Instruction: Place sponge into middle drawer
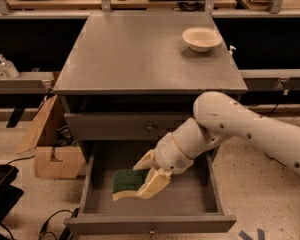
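Middle drawer [190, 223]: it is seen pulled out wide, below the front edge of the counter [140, 54]. A small round knob is seen in the middle of its front.
Sponge [126, 180]: it is held low inside the middle drawer, out past the counter's front edge and a bit toward the front left corner. The dark green face is turned up and the pale yellow body is below. Whether the drawer floor is touched cannot be told.
Gripper [144, 179]: it is inside the open drawer, just right of the sponge. The sponge's right end is pinched between the two pale fingers [155, 185], one above it and one under it.
Arm [250, 129]: it is white and thick. It is reached in from the right, past the counter's front right corner, down into the drawer.
Upper drawer [110, 126]: it is closed, right under the counter's front edge.
Cardboard box [52, 151]: it is set on the floor beside the counter's left edge.
Bowl [202, 38]: it is round and cream, set upright on the counter near the back right corner, well apart from the sponge.
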Tool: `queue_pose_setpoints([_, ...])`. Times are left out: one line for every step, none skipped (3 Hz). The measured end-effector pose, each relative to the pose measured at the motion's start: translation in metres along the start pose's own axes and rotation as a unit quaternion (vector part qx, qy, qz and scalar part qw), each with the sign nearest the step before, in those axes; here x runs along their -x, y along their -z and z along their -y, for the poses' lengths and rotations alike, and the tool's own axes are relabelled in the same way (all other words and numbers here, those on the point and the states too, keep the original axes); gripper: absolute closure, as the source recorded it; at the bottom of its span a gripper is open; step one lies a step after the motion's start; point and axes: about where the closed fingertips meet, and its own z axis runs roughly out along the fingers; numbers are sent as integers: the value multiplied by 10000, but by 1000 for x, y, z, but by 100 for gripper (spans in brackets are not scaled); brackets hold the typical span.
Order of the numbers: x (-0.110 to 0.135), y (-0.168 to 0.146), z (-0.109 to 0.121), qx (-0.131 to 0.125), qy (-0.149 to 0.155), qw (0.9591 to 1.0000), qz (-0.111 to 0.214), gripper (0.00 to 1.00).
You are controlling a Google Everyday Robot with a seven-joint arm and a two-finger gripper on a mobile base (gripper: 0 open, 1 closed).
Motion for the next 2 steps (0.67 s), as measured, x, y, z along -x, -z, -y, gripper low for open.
queue_pose_setpoints([-38,-56,31,-14,-438,9976,541,100])
queue_pose_setpoints([-82,-94,65,-203,-996,9900,974,100])
